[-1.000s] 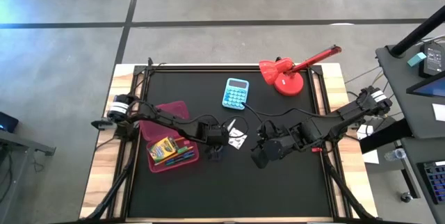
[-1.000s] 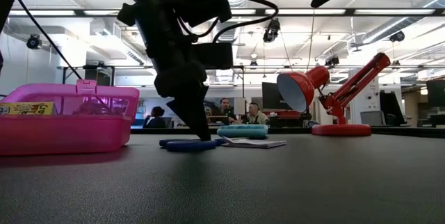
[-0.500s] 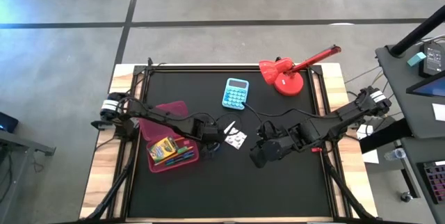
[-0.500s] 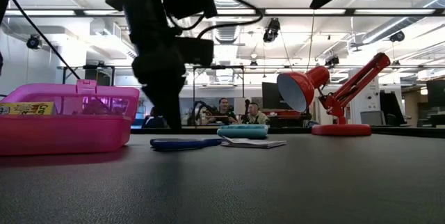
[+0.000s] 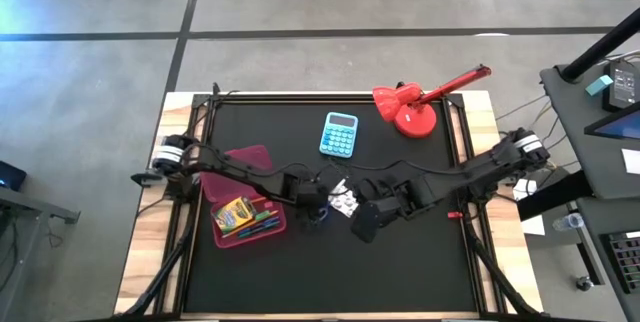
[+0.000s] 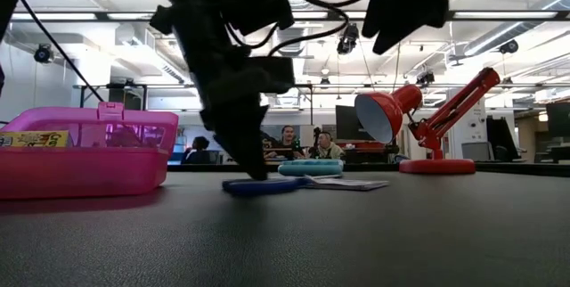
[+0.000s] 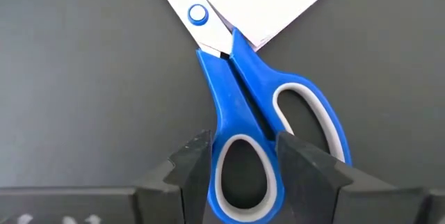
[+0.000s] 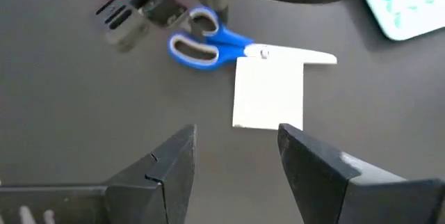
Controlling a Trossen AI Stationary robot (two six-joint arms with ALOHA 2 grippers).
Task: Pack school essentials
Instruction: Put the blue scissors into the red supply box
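The blue-handled scissors (image 7: 240,92) lie flat on the black table, their blades along an edge of the small white patterned square (image 8: 268,92). My left gripper (image 5: 315,214) is down at the scissors' handles, its fingers apart on either side of the smaller loop. My right gripper (image 8: 236,147) hangs open above the table, just on the near side of the white square (image 5: 343,200), touching nothing. The yellow-green crayon box (image 5: 232,210) and markers lie in the pink box (image 5: 250,157). My left gripper comes at the scissors from above at a slant, with the smaller handle loop (image 7: 243,147) between its fingers. One finger (image 7: 195,156) stands at the loop's outer side, the other (image 7: 299,158) over the larger loop. Whether they press the loop, I cannot tell. The scissors rest flat on the table.
A light-blue calculator (image 5: 340,134) lies behind the white square. A red desk lamp (image 5: 410,107) stands at the far right. The pink box (image 6: 85,158) sits at the table's left. The near half of the black table is bare.
My left gripper drew off the scissors toward the table's left, then came back down onto their handles. The scissors and the white square have slid a little toward the table's right. My right gripper has sunk, rolled, and shifted left toward the white square.
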